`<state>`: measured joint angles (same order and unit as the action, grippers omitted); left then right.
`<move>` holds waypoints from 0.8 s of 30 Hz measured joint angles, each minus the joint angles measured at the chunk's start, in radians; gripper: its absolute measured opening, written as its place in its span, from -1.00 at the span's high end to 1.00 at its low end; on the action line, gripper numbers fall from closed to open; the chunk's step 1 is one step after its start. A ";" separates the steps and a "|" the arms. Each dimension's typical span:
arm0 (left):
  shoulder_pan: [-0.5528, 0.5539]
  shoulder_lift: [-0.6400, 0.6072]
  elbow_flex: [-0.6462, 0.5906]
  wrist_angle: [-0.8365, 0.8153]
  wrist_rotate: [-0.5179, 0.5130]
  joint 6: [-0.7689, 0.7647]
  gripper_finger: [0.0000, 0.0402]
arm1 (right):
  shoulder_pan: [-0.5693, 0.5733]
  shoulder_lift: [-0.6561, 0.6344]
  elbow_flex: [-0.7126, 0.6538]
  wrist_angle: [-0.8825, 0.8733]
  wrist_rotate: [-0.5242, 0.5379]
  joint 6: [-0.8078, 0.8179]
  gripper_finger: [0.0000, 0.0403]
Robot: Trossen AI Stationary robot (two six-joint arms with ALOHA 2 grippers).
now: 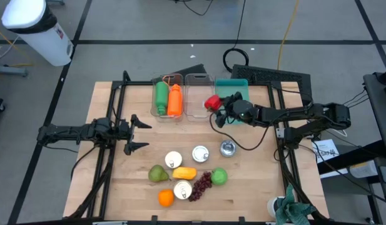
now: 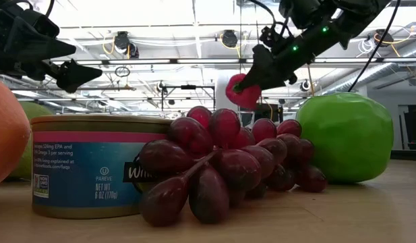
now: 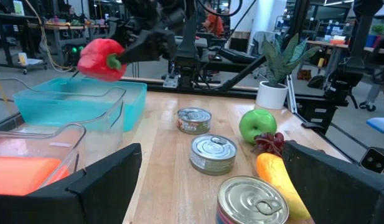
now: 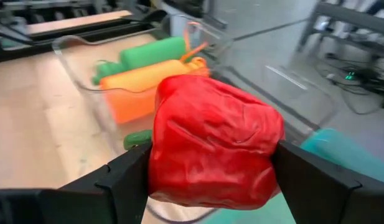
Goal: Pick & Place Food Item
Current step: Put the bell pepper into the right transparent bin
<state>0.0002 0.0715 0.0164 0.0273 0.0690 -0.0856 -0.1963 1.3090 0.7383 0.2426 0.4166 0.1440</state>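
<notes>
A red bell pepper (image 1: 211, 102) with a green stem (image 4: 137, 138) hangs in the air at the far side of the table, over the gap between an empty clear bin (image 1: 198, 94) and a teal bin (image 1: 238, 87). My right gripper (image 1: 218, 107) reaches in from the table's right and is shut on it. The pepper also shows in the left wrist view (image 3: 99, 59) and in the low view (image 2: 245, 93). My left gripper (image 1: 135, 132) waits open at the table's left, level, touching nothing. My right gripper pinches the red pepper by two opposite sides of its body (image 4: 266, 155) between its two fingers (image 4: 117, 180). The fingers come nearly level from the table's right, tipped slightly down. The pepper is lifted clear above the bins, its stem beside one finger.
A clear bin (image 1: 158, 111) at the far left holds a green and an orange item. On the near half of the table lie several cans (image 1: 200, 153), a pear (image 1: 157, 174), an orange (image 1: 166, 197), grapes (image 1: 201, 185), a green apple (image 1: 219, 176) and a yellow item (image 1: 184, 172).
</notes>
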 joint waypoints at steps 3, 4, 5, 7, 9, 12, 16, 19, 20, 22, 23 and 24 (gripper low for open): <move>0.000 0.000 0.000 0.000 0.000 0.000 -0.99 | 0.000 0.000 0.000 0.017 -0.033 -0.009 -0.45; 0.000 0.000 0.000 0.000 0.000 0.000 -0.99 | 0.000 0.000 0.000 0.026 -0.050 -0.010 -0.45; 0.000 0.000 0.000 0.000 0.000 0.000 -0.99 | 0.000 0.000 0.000 0.036 -0.062 -0.011 -0.45; 0.000 0.000 0.000 0.000 0.000 0.000 -0.99 | -0.003 0.000 0.000 0.064 -0.079 -0.011 -0.45; 0.000 0.000 0.000 0.000 0.000 0.000 -0.99 | -0.016 0.001 0.000 0.100 -0.081 0.002 -0.45; 0.000 0.000 0.000 0.000 0.000 0.000 -0.99 | -0.054 0.001 0.000 0.144 -0.082 0.026 -0.45; 0.000 0.000 0.000 0.000 0.000 0.000 -0.99 | -0.107 0.001 0.007 0.149 -0.139 0.032 -0.45; 0.000 0.000 0.000 0.000 0.000 0.000 -0.99 | -0.133 0.018 0.027 0.152 -0.159 0.031 -0.45; 0.000 0.000 0.000 0.000 0.000 0.000 -0.99 | -0.138 0.033 0.037 0.153 -0.159 0.031 -0.45; 0.000 0.000 0.000 0.000 0.000 0.000 -0.99 | -0.147 0.059 0.056 0.130 -0.160 0.023 -0.45; 0.000 0.000 0.000 0.000 0.000 0.000 -0.99 | -0.151 0.078 0.074 0.127 -0.160 0.012 -0.45; 0.000 0.000 0.000 0.000 0.000 0.000 -0.99 | -0.151 0.102 0.099 0.126 -0.161 -0.003 -0.45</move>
<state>0.0002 0.0719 0.0164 0.0273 0.0692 -0.0857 -0.3477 1.4110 0.8371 0.3688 0.2555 0.1409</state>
